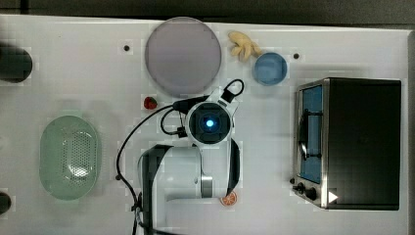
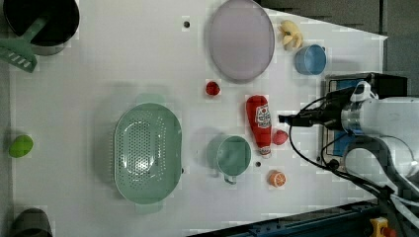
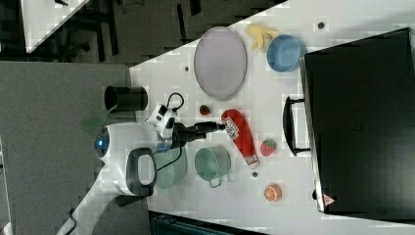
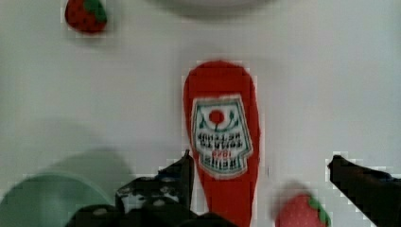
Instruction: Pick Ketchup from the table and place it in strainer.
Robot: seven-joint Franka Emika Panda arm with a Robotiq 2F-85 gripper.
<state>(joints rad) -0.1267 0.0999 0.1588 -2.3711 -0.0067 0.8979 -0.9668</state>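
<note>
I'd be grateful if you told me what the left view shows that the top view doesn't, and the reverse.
The left view adds the ketchup bottle, the green cup, a strawberry beside the bottle's cap end, a lime and a black pot holding a green spatula. In the top view the arm hangs over that middle area.

The top view adds the whole oven with its knobs.

Both share the strainer, the plate, the blue bowl, the orange slice and the strawberry near the plate.
</note>
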